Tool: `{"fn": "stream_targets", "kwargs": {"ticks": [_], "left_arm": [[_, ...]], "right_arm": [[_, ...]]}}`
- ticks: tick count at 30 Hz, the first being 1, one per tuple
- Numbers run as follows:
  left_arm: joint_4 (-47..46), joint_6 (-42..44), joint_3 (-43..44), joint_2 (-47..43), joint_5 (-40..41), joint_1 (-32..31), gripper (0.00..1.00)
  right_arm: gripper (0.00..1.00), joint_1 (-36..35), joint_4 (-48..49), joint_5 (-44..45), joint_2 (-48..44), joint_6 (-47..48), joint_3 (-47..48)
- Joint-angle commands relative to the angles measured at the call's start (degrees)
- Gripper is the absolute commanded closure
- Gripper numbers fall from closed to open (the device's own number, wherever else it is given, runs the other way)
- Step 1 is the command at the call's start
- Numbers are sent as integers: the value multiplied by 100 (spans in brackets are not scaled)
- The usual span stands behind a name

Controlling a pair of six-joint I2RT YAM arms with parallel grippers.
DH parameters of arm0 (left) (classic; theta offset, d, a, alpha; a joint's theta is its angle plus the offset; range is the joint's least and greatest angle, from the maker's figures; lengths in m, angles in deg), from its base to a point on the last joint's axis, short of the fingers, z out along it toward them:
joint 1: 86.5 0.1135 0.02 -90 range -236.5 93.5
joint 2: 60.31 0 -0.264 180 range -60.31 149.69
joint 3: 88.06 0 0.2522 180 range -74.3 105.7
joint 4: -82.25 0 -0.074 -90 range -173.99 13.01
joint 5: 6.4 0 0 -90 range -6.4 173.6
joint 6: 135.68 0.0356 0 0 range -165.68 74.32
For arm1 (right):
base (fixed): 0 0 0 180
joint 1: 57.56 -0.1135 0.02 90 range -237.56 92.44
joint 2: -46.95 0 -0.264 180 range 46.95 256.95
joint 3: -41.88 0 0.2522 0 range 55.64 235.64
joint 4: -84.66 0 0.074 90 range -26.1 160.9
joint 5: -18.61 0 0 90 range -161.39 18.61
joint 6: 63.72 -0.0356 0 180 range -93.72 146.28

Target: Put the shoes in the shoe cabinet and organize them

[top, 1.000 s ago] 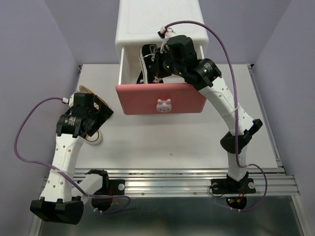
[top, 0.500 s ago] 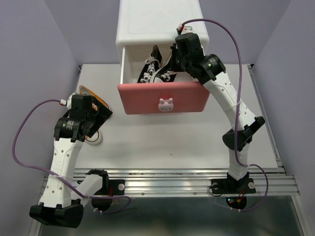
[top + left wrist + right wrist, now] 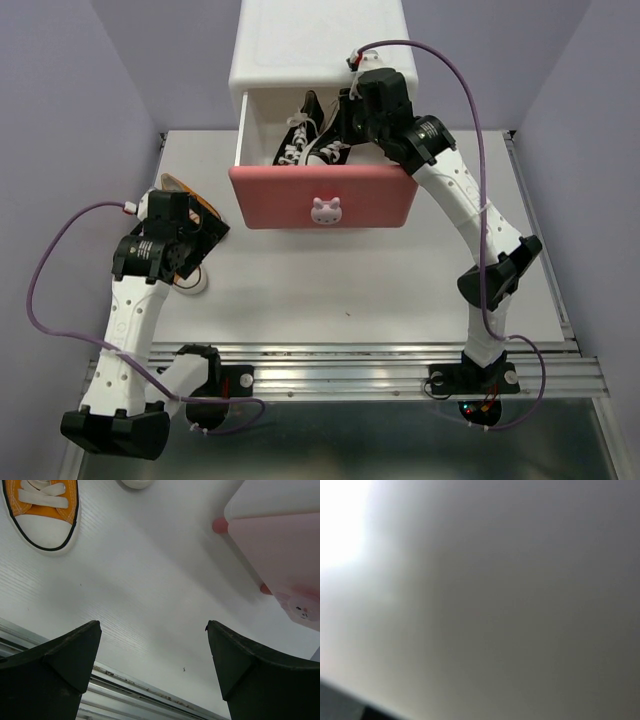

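The white shoe cabinet (image 3: 320, 45) stands at the table's far edge with its deeper pink upper drawer (image 3: 322, 198) pulled out. Two black sneakers (image 3: 310, 140) lie in the drawer. My right gripper (image 3: 350, 112) is at the drawer's right rear, beside the black sneakers; its fingers are hidden and the right wrist view is a grey blur. My left gripper (image 3: 152, 626) is open and empty, well above the table. An orange sneaker (image 3: 42, 510) lies beyond it, partly under the left wrist in the top view (image 3: 208, 212). The pale pink lower drawer front (image 3: 280, 555) shows at the right.
A white rounded thing (image 3: 192, 284) lies on the table by the left arm, likely a shoe toe. The cabinet's pink feet (image 3: 219, 525) rest on the white table (image 3: 330, 280). A metal rail (image 3: 350, 365) runs along the near edge.
My right gripper has moved right and slightly down; the black sneakers lie in the drawer. The cabinet has shifted slightly left. The left arm has barely moved.
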Motion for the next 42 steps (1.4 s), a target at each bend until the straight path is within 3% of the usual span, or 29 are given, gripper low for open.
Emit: {"fn": "stream_targets", "kwargs": {"ticks": [1, 7, 8, 9, 12, 20, 22, 23, 25, 27, 28, 32, 42], "left_arm": [[-117, -18, -45, 41, 108, 26, 1], [-213, -9, -36, 129, 37, 26, 1], [-222, -1, -36, 155, 20, 26, 1], [-248, 8, -36, 164, 20, 26, 1], [-249, 17, -36, 173, 2, 26, 1], [-91, 131, -97, 76, 46, 26, 1], [-64, 140, -115, 67, 29, 26, 1], [-47, 140, -124, 50, 29, 26, 1], [-38, 149, -124, 41, 29, 26, 1], [-29, 132, -132, 32, 29, 26, 1], [-29, 123, -141, 23, 29, 26, 1], [-90, 105, -168, -3, 11, 26, 1], [-187, 175, -115, 85, -33, 26, 1]], "right_arm": [[78, 241, 1550, -679, -118, 672, -171], [83, 241, 1788, -777, -233, 911, 11], [85, 241, 1692, -698, -189, 902, 187], [94, 241, 1447, -593, -58, 893, 589], [99, 241, 1025, -470, 119, 885, 1258], [99, 241, 1015, -151, -416, 2034, 673], [93, 241, 927, -624, -461, 1949, 366], [76, 241, 918, -819, -531, 1861, 234], [65, 241, 978, -1223, -618, 1511, -169], [47, 241, 1075, -1532, -707, 1352, -329], [32, 241, 1180, -1637, -777, 1263, -374], [0, 241, 1567, -1892, -952, 824, -409], [0, 241, 2594, -2789, -1445, -125, -681]]}}
